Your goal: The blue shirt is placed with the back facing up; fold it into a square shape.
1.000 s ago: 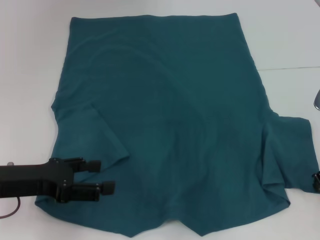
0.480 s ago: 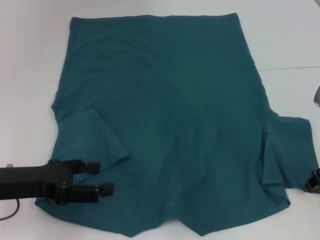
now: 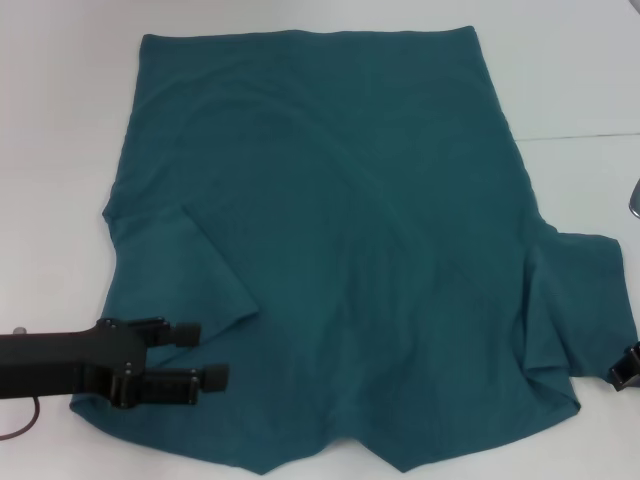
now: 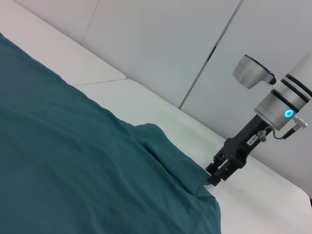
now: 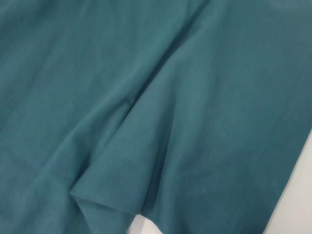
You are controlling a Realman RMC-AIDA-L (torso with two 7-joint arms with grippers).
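A blue shirt [image 3: 340,240] lies flat, back up, filling most of a white table [image 3: 60,150], its long axis running top to bottom of the head view. The left gripper [image 3: 200,354] reaches in horizontally from lower left, fingers parted over the folded-in left sleeve. The right gripper [image 3: 626,365], at the lower right edge, touches the other sleeve; its fingers cannot be made out.

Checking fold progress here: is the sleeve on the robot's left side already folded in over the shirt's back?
Yes, in the head view the blue shirt has its left sleeve lying folded inward across the back.
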